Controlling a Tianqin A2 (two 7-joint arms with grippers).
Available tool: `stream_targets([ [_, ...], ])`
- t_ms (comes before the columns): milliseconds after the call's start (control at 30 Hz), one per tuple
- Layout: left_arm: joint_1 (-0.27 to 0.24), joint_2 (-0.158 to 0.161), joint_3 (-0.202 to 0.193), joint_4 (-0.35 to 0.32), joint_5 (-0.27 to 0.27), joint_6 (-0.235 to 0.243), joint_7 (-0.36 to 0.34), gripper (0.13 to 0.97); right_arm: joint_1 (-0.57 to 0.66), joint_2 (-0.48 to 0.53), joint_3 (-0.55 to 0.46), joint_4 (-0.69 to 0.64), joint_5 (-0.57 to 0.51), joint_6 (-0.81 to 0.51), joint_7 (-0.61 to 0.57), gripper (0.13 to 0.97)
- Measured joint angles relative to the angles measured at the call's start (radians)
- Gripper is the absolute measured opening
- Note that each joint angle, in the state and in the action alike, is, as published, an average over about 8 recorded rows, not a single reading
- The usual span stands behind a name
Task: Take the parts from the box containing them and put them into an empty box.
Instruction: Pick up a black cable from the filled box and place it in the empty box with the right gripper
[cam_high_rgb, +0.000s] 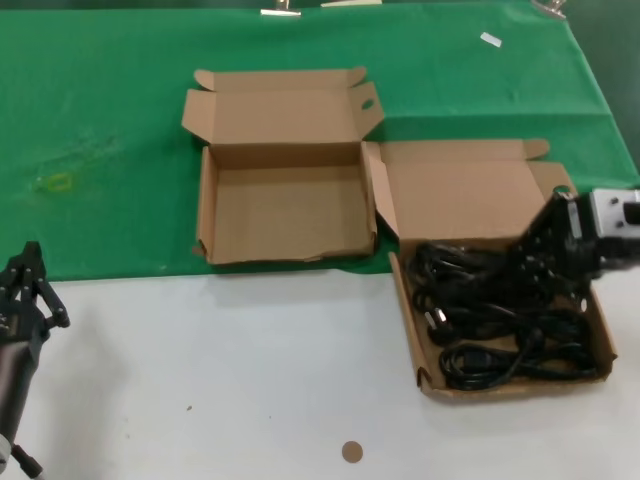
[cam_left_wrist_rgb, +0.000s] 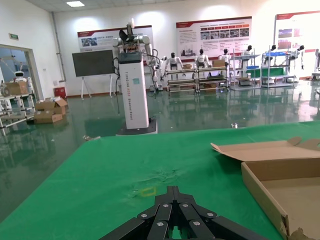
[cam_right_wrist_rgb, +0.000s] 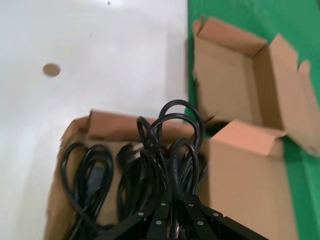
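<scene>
The box containing the parts (cam_high_rgb: 603, 330) sits at the right on the white table, its lid (cam_high_rgb: 470, 190) open behind it. Several black power cords (cam_high_rgb: 500, 330) lie coiled in it. My right gripper (cam_high_rgb: 535, 258) is down inside this box and shut on one cord bundle, whose loops (cam_right_wrist_rgb: 172, 131) stick out past the gripper (cam_right_wrist_rgb: 175, 201) in the right wrist view. The empty box (cam_high_rgb: 207, 205), with a ragged front edge, stands open on the green cloth to the left; it also shows in the right wrist view (cam_right_wrist_rgb: 225, 75). My left gripper (cam_high_rgb: 28, 285) is parked shut at the near left.
A green cloth (cam_high_rgb: 100, 120) covers the far half of the table and the near half is white. A small brown disc (cam_high_rgb: 351, 452) lies on the white surface in front. The empty box's corner (cam_left_wrist_rgb: 265, 175) is well to the right of the left gripper (cam_left_wrist_rgb: 173, 192).
</scene>
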Motion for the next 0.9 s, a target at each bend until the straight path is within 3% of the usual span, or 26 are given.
stream_targets([
  [467,0.000,0.000,0.000,0.000,0.000,0.000,0.000,0.144,0.154,-0.150,-0.035,0.006,-0.077,-0.021,0.058,0.158],
  [900,0.000,0.000,0.000,0.000,0.000,0.000,0.000,0.144,0.272,-0.378,-0.103,-0.195,-0.140,0.053,0.021,0.157],
])
